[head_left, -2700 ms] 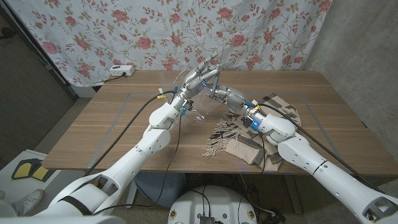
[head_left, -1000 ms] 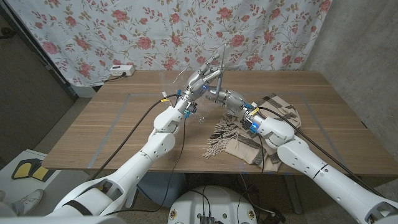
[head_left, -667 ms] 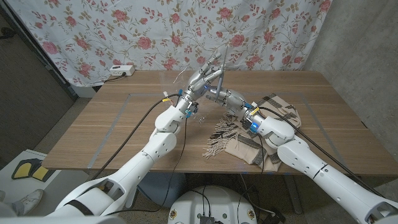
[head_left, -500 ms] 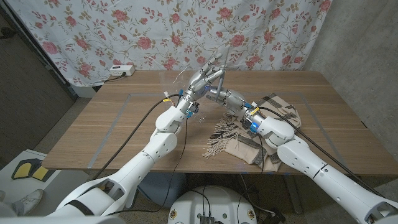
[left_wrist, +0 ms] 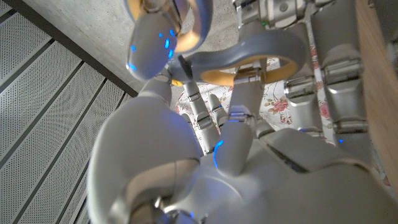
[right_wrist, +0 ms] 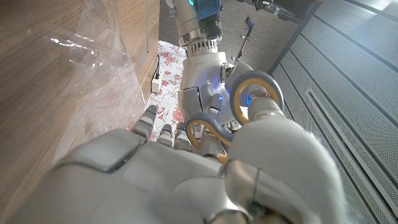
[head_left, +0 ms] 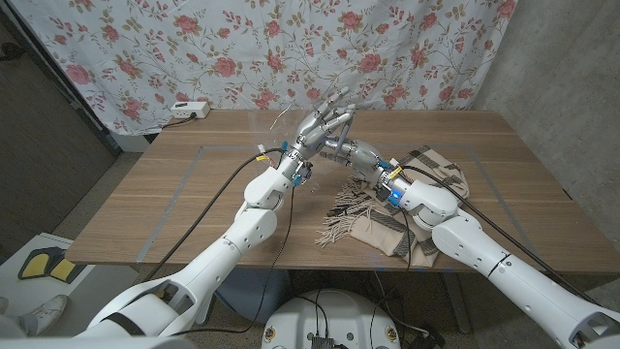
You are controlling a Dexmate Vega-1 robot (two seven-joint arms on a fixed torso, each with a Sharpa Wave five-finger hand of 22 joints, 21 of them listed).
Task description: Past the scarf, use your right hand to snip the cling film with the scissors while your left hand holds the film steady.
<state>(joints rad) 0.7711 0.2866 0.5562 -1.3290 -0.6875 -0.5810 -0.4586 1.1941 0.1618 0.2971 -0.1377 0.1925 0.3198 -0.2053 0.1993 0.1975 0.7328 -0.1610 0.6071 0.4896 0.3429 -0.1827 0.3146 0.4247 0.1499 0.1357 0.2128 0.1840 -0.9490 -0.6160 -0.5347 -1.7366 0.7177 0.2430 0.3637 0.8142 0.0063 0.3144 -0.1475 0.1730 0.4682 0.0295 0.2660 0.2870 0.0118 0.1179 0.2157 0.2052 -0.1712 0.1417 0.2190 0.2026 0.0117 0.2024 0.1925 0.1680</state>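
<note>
Both hands meet above the table's far middle, past the scarf [head_left: 386, 215], a beige and brown fringed cloth at front right. My right hand [head_left: 351, 151] grips the scissors [right_wrist: 247, 94], whose grey handles with yellow lining ring its fingers; one handle ring [left_wrist: 262, 52] shows close in the left wrist view. The blades are hidden among the fingers. My left hand [head_left: 325, 120] stands against the right one, fingers stretched upward, with a raised wisp of clear cling film [head_left: 287, 111] running to it. More of the film [right_wrist: 93, 59] lies crumpled over the wood.
A white power strip [head_left: 189, 110] lies at the table's [head_left: 174, 208] back left corner, in front of the floral curtain [head_left: 194, 48]. A small crinkled bit of film [head_left: 308, 180] sits on the wood by my left wrist. The scarf covers the front right of the table.
The scissor blades that pointed up past my left hand have sunk out of sight behind its fingers. My left hand's fingers have stretched upward. Both arms have barely shifted.
</note>
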